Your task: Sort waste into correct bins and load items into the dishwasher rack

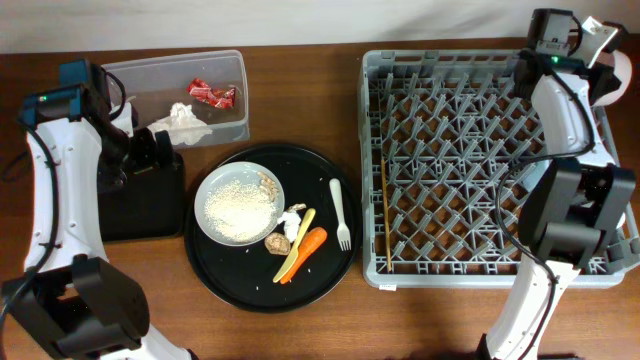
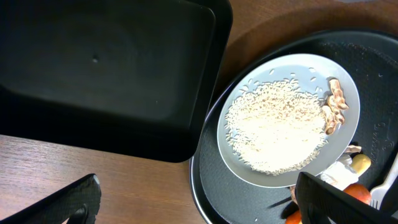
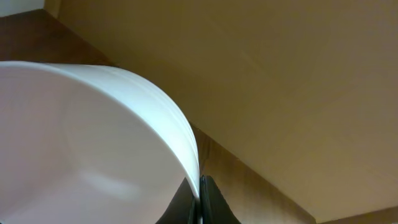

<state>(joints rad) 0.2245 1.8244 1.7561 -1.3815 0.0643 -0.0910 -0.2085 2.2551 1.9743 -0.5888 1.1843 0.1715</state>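
I have the right gripper (image 3: 200,198) clamped on the cup (image 1: 612,80) at the rack (image 1: 470,270) corner; next, lower it onto pegs. Left gripper (image 2: 199,202) spread, empty.

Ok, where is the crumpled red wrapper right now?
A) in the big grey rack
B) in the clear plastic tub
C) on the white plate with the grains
B: the crumpled red wrapper lies inside the clear plastic rectangular tub, near the crumpled white tissue.
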